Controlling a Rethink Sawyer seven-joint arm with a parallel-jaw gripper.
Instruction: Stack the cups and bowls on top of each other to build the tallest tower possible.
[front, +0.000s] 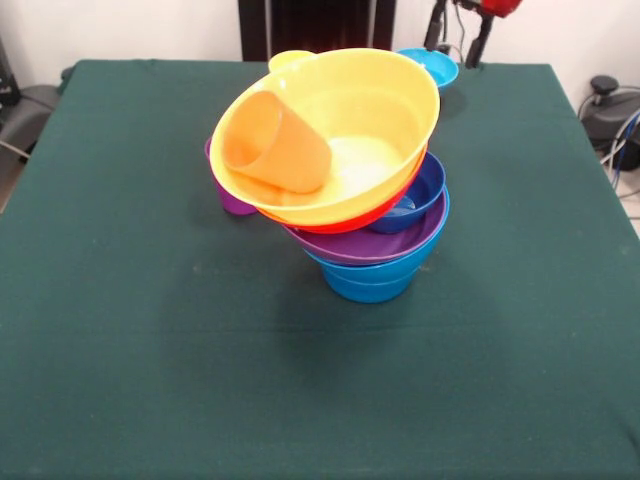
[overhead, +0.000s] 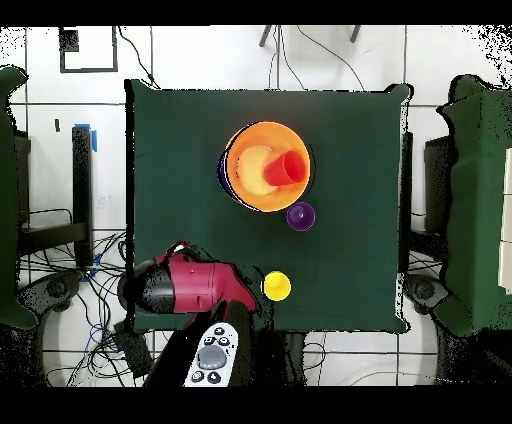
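The tower (front: 365, 215) stands mid-table on the green cloth (front: 150, 350), leaning: blue bowls (front: 368, 280) at the base, the purple bowl (front: 380, 243) above, a dark blue bowl (front: 420, 190) peeking out on one side, then the red bowl (front: 345, 222). On top tilts the large yellow bowl (front: 375, 110), with the orange cup (front: 275, 145) lying on its side inside. A purple cup (overhead: 300, 216) sits just beside the stack, and a yellow cup (overhead: 276, 286) and cyan bowl (front: 432, 65) wait near the table edge. The red arm (overhead: 190, 285) is drawn back; the gripper is open and empty.

Dark green tablecloth (front: 150, 380) covers the table. Grey button panel is part of the robot's arm, above the table edge. Tangled cables (overhead: 70, 290) beside it.
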